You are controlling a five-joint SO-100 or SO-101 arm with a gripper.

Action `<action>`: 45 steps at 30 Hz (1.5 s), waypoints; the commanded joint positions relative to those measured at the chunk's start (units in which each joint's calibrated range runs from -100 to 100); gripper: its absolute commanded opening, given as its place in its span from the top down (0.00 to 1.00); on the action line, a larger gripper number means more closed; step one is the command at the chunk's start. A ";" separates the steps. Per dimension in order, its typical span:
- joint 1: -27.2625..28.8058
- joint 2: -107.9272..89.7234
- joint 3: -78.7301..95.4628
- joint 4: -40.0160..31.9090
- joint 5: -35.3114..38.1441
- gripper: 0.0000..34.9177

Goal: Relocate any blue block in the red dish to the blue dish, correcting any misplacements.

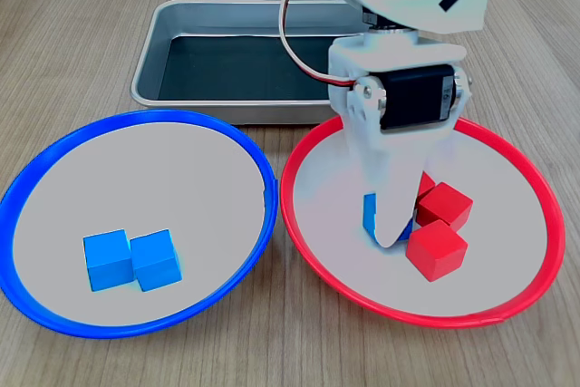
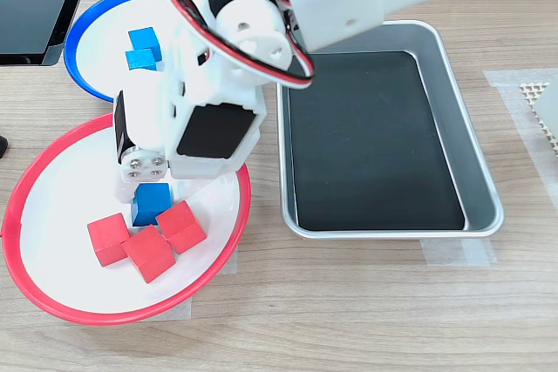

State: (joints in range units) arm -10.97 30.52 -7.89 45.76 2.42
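Note:
The red dish holds three red cubes and one blue block. My gripper reaches down into this dish right at the blue block. In the first exterior view a white finger covers most of the block's front. The other finger is hidden, so the grip cannot be judged. The blue dish holds two blue cubes side by side.
A rectangular metal tray with a dark bottom stands behind the dishes in the first exterior view and at the second exterior view's right. The arm's body and red-and-white cable hang over the red dish. A dark object sits at the second exterior view's top left.

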 commanded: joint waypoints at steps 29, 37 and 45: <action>-0.37 -14.02 2.48 -2.96 0.73 1.00; 6.22 -23.65 11.85 -3.46 2.39 1.00; 15.73 -30.39 20.78 -4.94 4.35 1.00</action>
State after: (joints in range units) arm 1.33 4.18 11.25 41.44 6.23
